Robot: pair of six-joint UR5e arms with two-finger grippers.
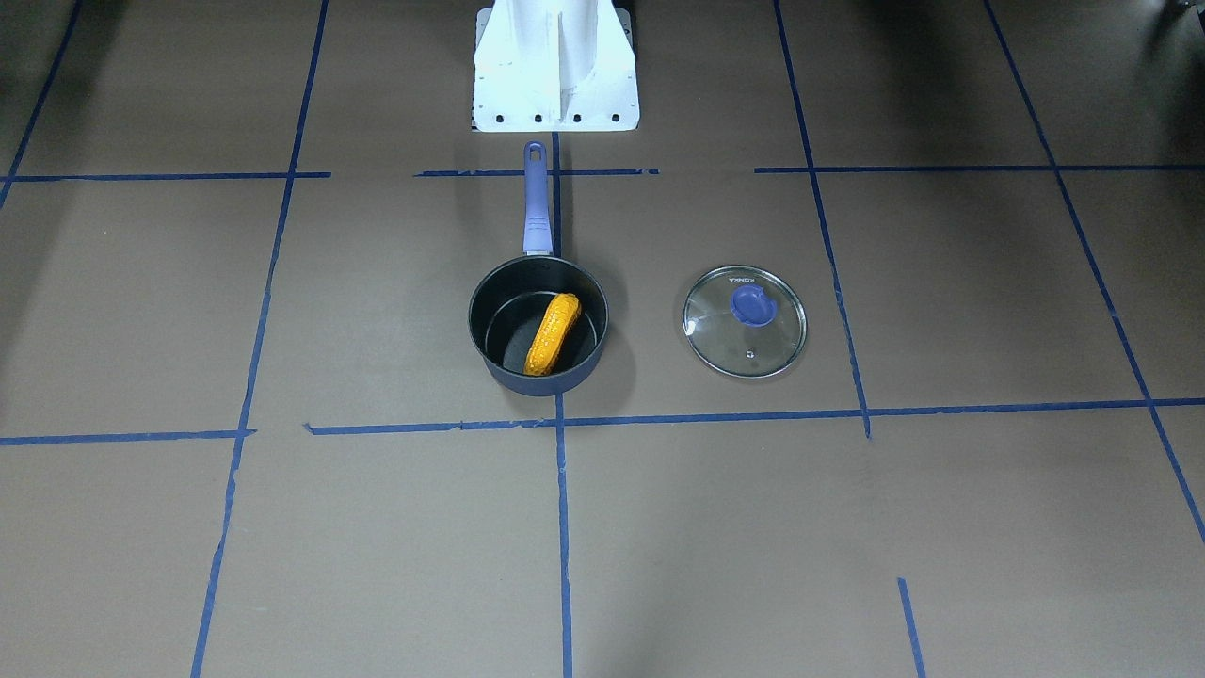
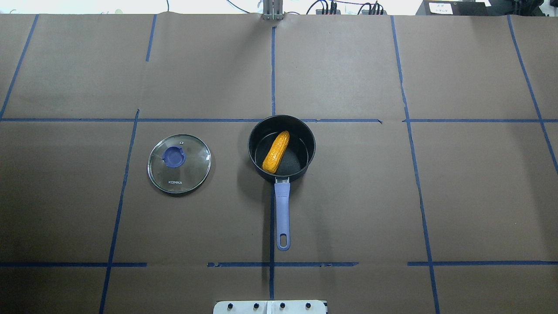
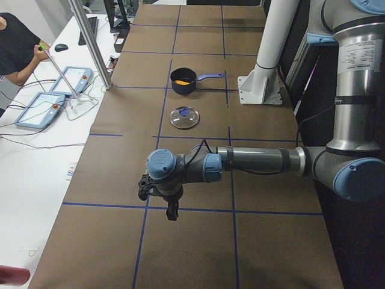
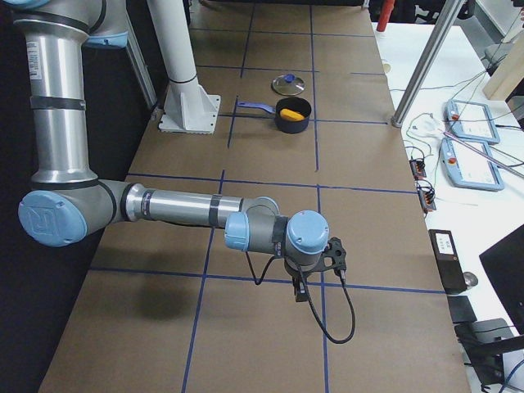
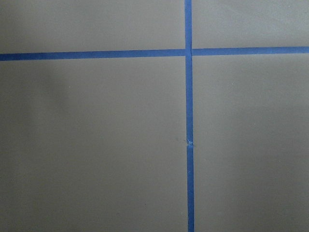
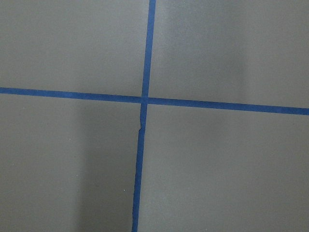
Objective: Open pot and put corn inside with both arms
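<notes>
The dark-blue pot (image 1: pixel 490 325) stands open at the table's middle, its purple handle (image 1: pixel 536 202) pointing toward the robot's base. The orange-yellow corn (image 1: pixel 554 332) lies slanted inside it, as the overhead view (image 2: pixel 276 151) also shows. The glass lid (image 2: pixel 179 163) lies flat on the table on the robot's left of the pot. My left gripper (image 3: pixel 171 211) hangs over the table's left end, far from the pot. My right gripper (image 4: pixel 301 293) hangs over the right end. Both show only in the side views, so I cannot tell whether they are open or shut. The wrist views show only paper and tape.
The white pedestal (image 1: pixel 555 66) stands just behind the pot's handle. Blue tape lines cross the brown paper (image 2: pixel 348 196). A white side table holds teach pendants (image 3: pixel 42 108), with a person (image 3: pixel 15 48) beside it. A metal pole (image 3: pixel 90 42) rises at the table's far edge.
</notes>
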